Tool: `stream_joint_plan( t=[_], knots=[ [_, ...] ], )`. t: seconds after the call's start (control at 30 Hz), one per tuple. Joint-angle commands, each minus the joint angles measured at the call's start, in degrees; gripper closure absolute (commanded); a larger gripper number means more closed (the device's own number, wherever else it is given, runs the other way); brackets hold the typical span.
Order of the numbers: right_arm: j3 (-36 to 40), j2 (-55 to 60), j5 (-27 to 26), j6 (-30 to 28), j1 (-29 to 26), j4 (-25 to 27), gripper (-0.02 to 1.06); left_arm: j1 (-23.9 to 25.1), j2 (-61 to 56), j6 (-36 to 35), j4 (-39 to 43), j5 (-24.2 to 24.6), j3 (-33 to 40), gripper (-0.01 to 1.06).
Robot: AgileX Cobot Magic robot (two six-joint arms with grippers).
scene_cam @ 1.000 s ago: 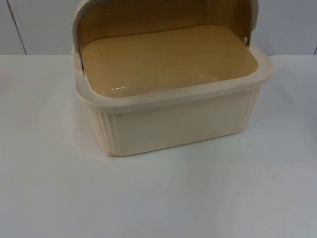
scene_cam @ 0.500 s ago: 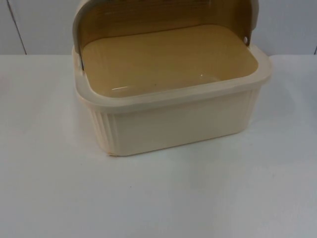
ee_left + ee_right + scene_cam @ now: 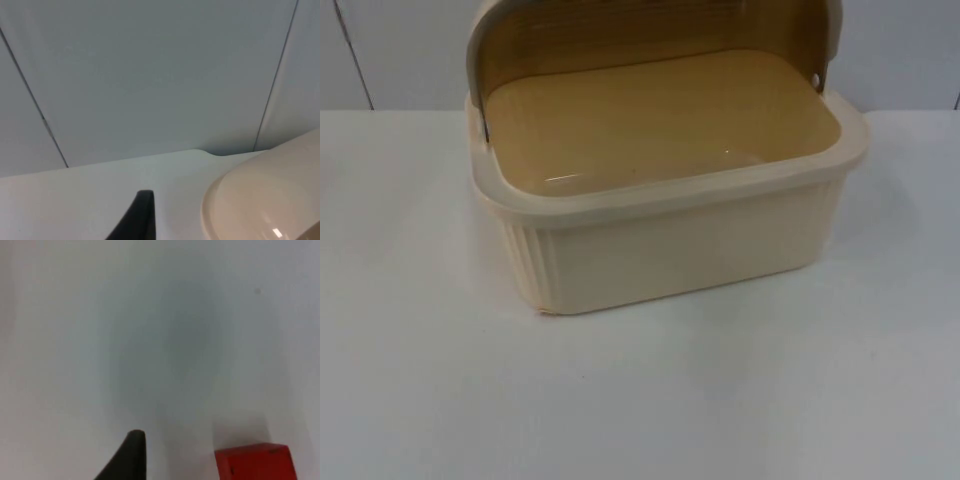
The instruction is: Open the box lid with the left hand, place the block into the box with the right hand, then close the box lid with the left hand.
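I read the box (image 3: 660, 180) as already open: its lid (image 3: 650, 30) is swung up and back at the rear, and the tan interior looks bare, no block inside. It sits on the white tabletop (image 3: 640, 400), toward the back by the grey partition wall (image 3: 400, 50). So lid-opening looks done; the step in hand is the right arm's pick of the block. In the right wrist view the red block (image 3: 252, 462) lies on the tabletop, well below the right gripper (image 3: 127, 457), not touching the one black fingertip I see; I cannot tell whether that gripper is spread or closed. The left gripper (image 3: 135, 217) hangs over the tabletop beside the curved cream side of the box (image 3: 260, 200), facing the wall; same there, one fingertip, can't tell its state. I take the left arm as waiting. Next move, my call: shift the right gripper sideways to centre on the block, drop, pinch, then carry it over the rim into the box.
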Motion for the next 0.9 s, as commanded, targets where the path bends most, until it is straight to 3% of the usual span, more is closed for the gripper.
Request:
stream_joint_plan(
  t=[0.0, 0.37, 0.87],
  knots=[
    [-0.3, 3.3, -1.4, -2.5, -0.7, 0.7, 0.0, 0.3, -0.6, -0.3, -0.3, 0.0, 0.3, 0.0],
    [-0.3, 11.9, -1.8, -5.9, -8.6, 2.2, 0.0, 0.3, -0.6, -0.3, -0.2, 3.6, 0.3, 0.0],
    [-1.3, 23.1, -3.5, -12.1, -7.3, 2.1, 0.0, 0.3, -0.6, -0.3, -0.2, 3.6, 0.3, 0.0]
  ],
)
